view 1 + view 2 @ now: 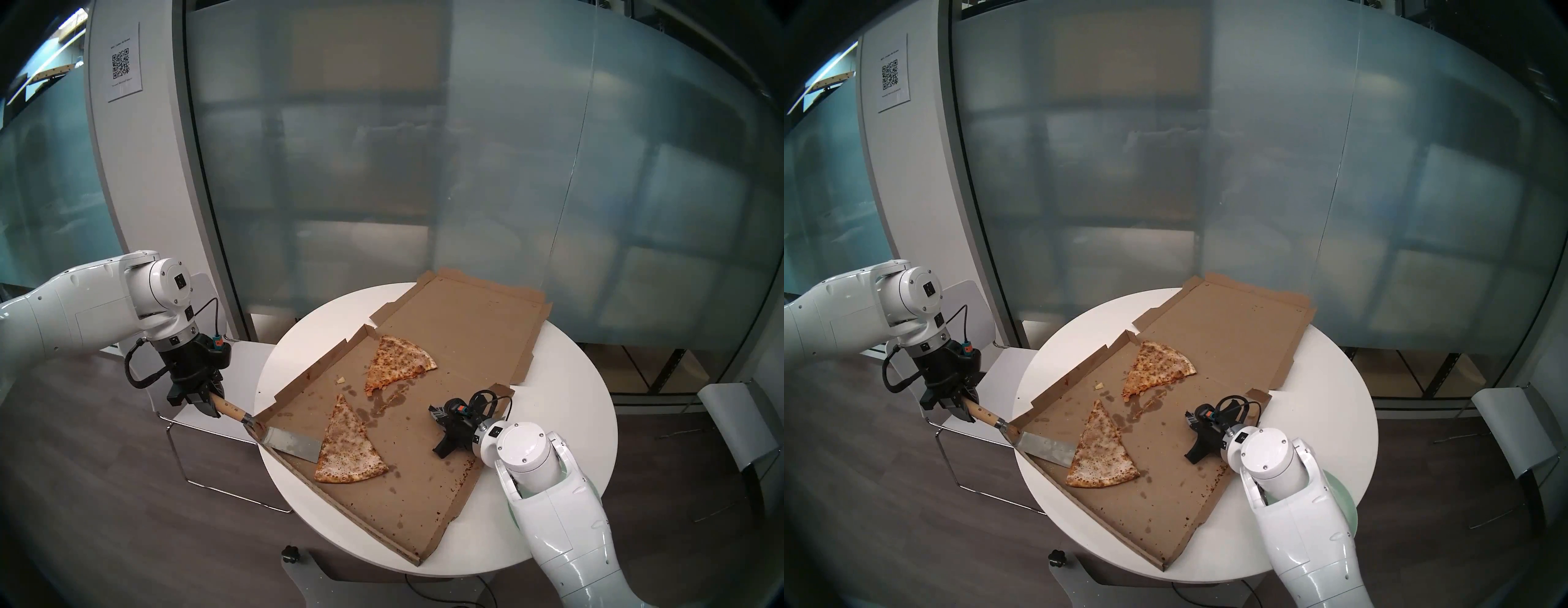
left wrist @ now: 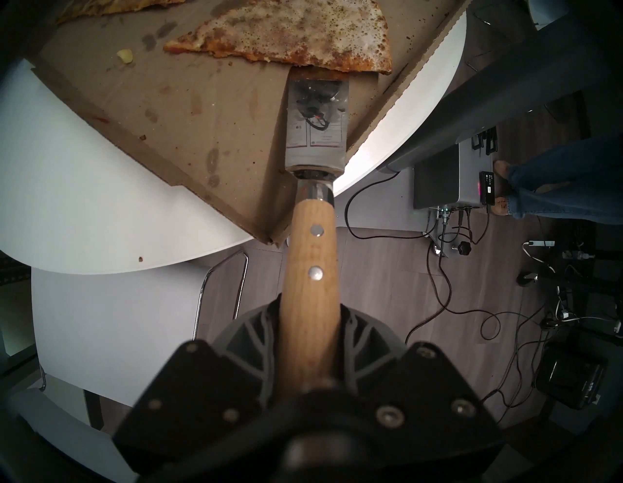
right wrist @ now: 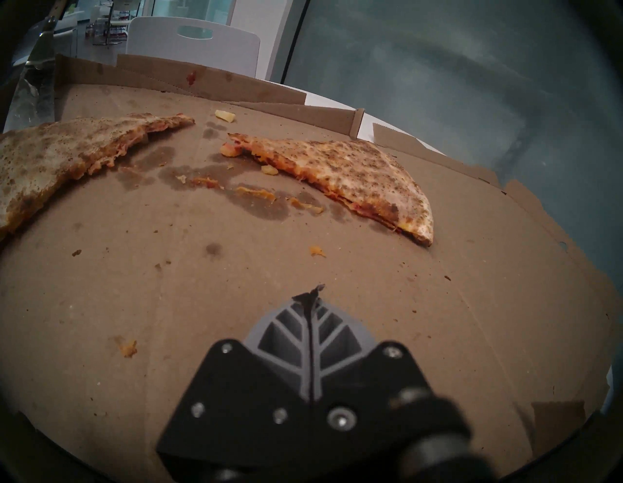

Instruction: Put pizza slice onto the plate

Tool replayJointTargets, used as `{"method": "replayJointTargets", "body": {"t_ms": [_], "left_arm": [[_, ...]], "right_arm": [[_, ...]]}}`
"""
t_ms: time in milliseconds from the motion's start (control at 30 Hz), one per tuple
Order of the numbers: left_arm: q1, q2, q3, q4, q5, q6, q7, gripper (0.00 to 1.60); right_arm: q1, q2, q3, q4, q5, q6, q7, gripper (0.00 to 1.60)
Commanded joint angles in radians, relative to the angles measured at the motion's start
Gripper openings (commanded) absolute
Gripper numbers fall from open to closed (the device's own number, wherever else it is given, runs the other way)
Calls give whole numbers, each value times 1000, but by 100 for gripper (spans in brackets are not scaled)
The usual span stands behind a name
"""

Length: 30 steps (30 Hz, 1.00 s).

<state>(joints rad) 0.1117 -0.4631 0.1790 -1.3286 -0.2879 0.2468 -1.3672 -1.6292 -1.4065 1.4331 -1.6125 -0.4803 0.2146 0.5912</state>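
Frosted glass panels close off the far side of the room; a sheet with a QR code (image 1: 120, 63) is fixed to the white pillar, its small print too fine to be read. On the round white table (image 1: 564, 382) an opened cardboard pizza box (image 1: 407, 479) is laid flat, its lid reaching to the far table edge and its left corner overhanging the rim.

The pizza slice (image 1: 345, 446) is seen inside the box near the left wall, tip pointing away, crust towards the near edge. A shorter orange slice (image 1: 396, 361) is seen farther back, well apart. Bare, grease-stained cardboard is left open between the two slices and to the right of them.

The left gripper (image 2: 308, 377) is clamped on the wooden handle of a metal spatula (image 1: 292, 441). The blade passes over the low box wall, and its front edge is tucked just under the slice's left side.

The right gripper (image 3: 312, 303) is held low over the box floor, fingers pressed together on nothing, clear of both slices.

The plate (image 1: 1346, 505) is glimpsed as a pale green rim at the table's right edge, mostly hidden behind the right arm.
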Motion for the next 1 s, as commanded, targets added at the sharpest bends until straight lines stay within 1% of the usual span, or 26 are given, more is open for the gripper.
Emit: {"method": "replayJointTargets", "body": {"t_ms": [0, 167, 400, 633, 967], "left_arm": [[-9, -11, -6, 14, -1, -8, -8, 0], [-9, -28, -5, 33, 2, -13, -7, 0], [-5, -45, -2, 56, 5, -27, -8, 0], [0, -57, -2, 66, 4, -33, 1, 0], [-4, -72, -10, 66, -5, -25, 24, 0]], "right_arm": [[14, 17, -9, -22, -3, -9, 24, 0], [16, 21, -21, -20, -16, -8, 45, 0], [13, 17, -25, -25, -25, -5, 53, 0], [12, 6, -32, -23, -31, -6, 55, 0], [2, -2, -42, -28, -36, -2, 55, 0]]}}
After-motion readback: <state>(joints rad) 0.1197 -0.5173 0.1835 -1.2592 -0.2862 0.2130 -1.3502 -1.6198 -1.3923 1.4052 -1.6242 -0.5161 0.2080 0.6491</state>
